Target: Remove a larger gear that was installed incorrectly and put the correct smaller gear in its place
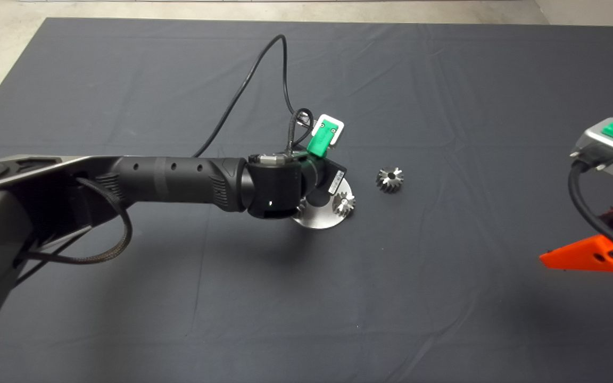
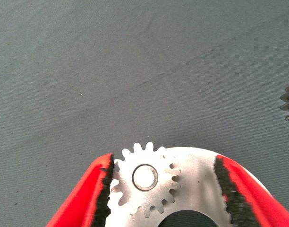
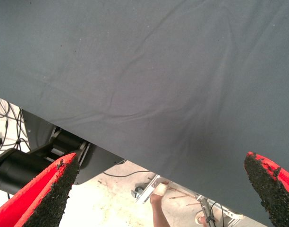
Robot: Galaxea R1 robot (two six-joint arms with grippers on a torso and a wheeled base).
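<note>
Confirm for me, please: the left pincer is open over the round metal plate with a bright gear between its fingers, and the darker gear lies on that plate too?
Not quite. The darker gear lies on the mat, apart from the round metal plate, as the head view shows. The rest holds: the left pincer is open over that plate with the bright gear between its fingers.

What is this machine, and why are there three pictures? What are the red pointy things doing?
It is a robot with two black arms. One picture looks down from above; the other two come from small cameras on each wrist. The red things are fingers. The left gripper is over a round metal plate on the dark mat, its fingers open either side of a small silver gear sitting on a peg. Another silver gear is on the plate too. A darker gear lies on the mat beside it. The right gripper waits at the edge, open, holding nothing.
</note>
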